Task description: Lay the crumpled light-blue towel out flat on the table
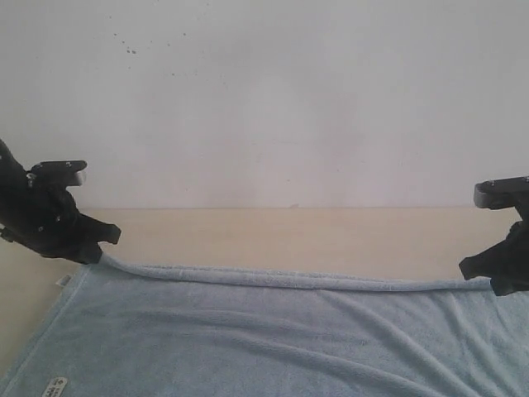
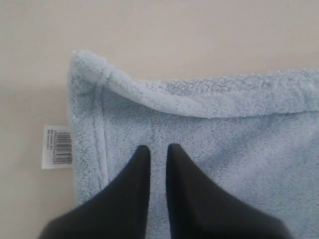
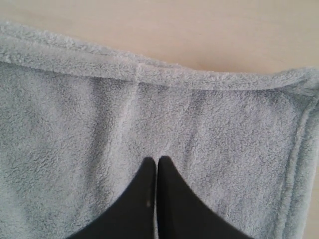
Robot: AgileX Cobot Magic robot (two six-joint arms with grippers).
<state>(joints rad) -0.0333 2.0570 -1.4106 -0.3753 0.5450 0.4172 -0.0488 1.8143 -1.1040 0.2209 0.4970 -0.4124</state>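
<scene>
Reaching in low at far left with black left gripper (image 2: 157, 147), tips a slit apart, grip unclear, over pale light-blue fluffy terry towel (image 1: 264, 339) lying on wide beige smooth table (image 1: 289, 236); pressing black right gripper (image 3: 157, 159) together at far right, arm being cropped.

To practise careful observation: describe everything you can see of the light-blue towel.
The towel is pale blue, fluffy fleece-like cloth, spread nearly flat on the beige table with shallow wrinkles. Its far edge is rolled over into a ridge, and a stitched hem runs down its sides. A white barcode label sticks out from one side. The left gripper and right gripper sit over its far corners; whether they pinch it is unclear.
</scene>
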